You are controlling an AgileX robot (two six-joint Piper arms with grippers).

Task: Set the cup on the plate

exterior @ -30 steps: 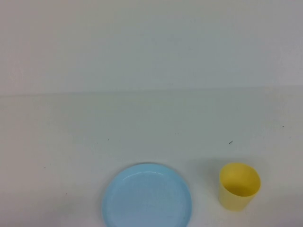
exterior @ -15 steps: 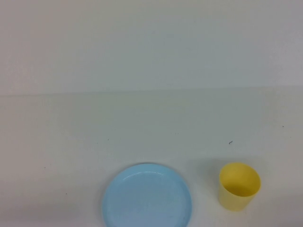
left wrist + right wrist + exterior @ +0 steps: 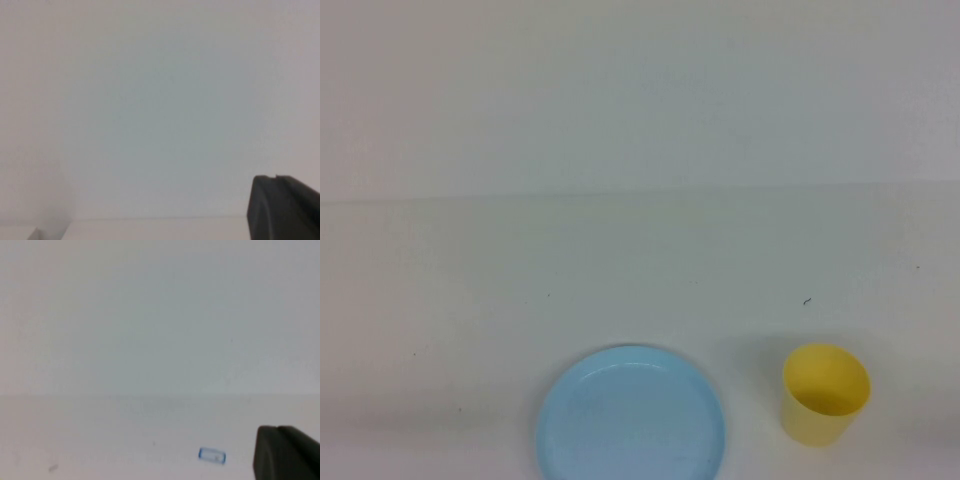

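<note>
Yellow plastic, light and tapered: cup (image 3: pixel 826 393) upright on the white surface (image 3: pixel 640 280), near the blue plate (image 3: pixel 632 415) on its right, not touching. Left gripper (image 3: pixel 285 207) and right gripper (image 3: pixel 285 452) both outside the high view, only a dark edge in each wrist view; spread or pressed together, impossible to tell. Likely to tip or skid if nudged on approach. Could catch the plate's raised rim and topple if released off-centre.
</note>
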